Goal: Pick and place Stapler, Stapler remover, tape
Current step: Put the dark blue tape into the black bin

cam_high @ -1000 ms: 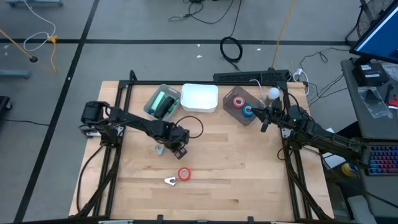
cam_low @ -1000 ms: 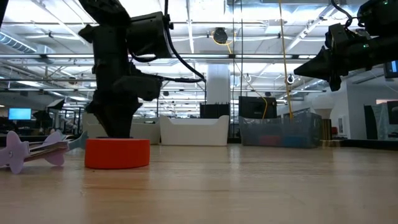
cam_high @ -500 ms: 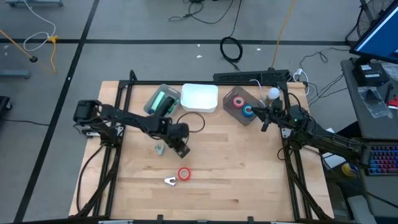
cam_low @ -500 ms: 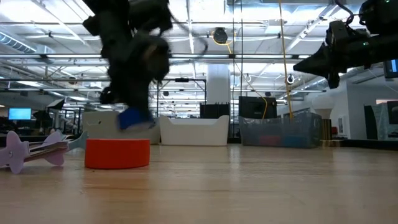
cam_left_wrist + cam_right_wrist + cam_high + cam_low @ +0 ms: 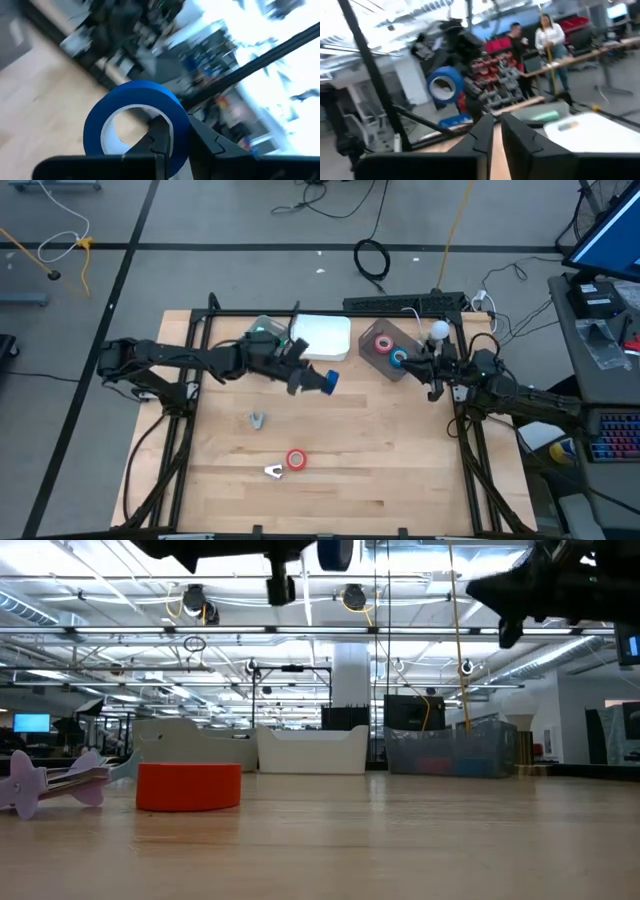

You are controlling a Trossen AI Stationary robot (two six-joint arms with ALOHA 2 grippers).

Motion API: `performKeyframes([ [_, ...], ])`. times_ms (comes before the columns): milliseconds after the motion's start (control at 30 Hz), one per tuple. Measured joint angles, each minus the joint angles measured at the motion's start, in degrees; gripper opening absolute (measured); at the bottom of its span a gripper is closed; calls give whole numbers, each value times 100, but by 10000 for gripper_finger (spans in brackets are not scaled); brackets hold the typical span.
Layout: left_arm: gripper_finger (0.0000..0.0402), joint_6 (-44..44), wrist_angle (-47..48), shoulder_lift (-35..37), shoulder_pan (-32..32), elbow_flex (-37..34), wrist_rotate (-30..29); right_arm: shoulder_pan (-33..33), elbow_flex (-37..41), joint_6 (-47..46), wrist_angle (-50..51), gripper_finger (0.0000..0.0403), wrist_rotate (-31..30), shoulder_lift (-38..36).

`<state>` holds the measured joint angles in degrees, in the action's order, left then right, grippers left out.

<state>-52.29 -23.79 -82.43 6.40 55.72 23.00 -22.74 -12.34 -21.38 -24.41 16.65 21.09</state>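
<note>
L gripper (image 5: 318,380) clamps blue tape roll (image 5: 330,381), held in air above table (image 5: 380,450), just in front of white bin (image 5: 322,337). R gripper (image 5: 432,367) w/ fingers nearly closed, holding nothing, beside clear bin (image 5: 388,350). Red tape roll (image 5: 296,460) on table, close beside stapler remover (image 5: 273,471)

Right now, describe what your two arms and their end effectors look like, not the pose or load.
Both arms are dark, nearly black jointed links. A thin black cable loops beside the left arm, whose left end effector has two flat dark fingers with angular tips. The right arm carries small green lights near its wrist; the right end effector has matching dark fingers.
</note>
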Motion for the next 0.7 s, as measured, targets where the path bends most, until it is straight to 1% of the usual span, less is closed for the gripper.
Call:
performKeyframes([
  [100, 38, -309, -434, 0, 117, 0, 94, 269, 0, 102, -713, 48, -23, 466],
  [167, 39, -487, -537, 0, 165, 0, 98, 436, 0, 132, -1190, 60, -63, 834],
  [267, 40, -638, -795, -7, 204, -2, 99, 670, -7, 176, -1928, 79, -284, 1423],
  [333, 38, -661, -931, -2, 233, -2, 101, 807, -91, 284, -2240, 92, -348, 1829],
  [500, 38, -720, -1040, -2, 340, -2, 57, 1039, -707, 633, -2369, 126, -603, 2790],
  [700, 44, -824, -1042, -4, 409, -2, 57, 1065, -1657, 1277, -2177, 164, -671, 3739],
])
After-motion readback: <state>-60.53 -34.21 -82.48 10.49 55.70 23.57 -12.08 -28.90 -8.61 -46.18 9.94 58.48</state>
